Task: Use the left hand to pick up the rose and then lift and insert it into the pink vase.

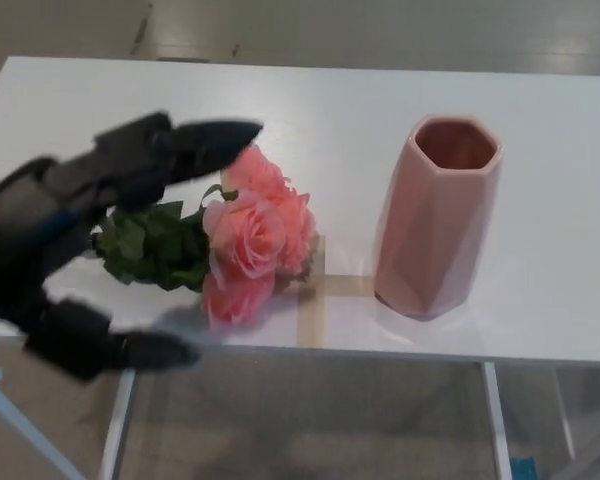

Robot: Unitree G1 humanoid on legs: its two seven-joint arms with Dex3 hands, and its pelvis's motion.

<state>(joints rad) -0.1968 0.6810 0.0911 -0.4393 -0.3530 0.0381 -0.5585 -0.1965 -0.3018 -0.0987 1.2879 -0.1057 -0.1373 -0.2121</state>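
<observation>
A bunch of pink roses (252, 238) with dark green leaves lies flat on the white table (380, 100), blooms toward the middle, stem pointing left. My left hand (90, 230) hovers above and in front of the leaves and stem, open, fingers spread wide with the thumb low near the table's front edge; it hides the stem. It holds nothing. The faceted pink vase (438, 215) stands upright to the right of the roses, its mouth empty. The right hand is out of sight.
A cross of tan tape (315, 290) marks the table between roses and vase. The table's front edge runs just below the blooms, with white legs (120, 420) and grey floor beneath.
</observation>
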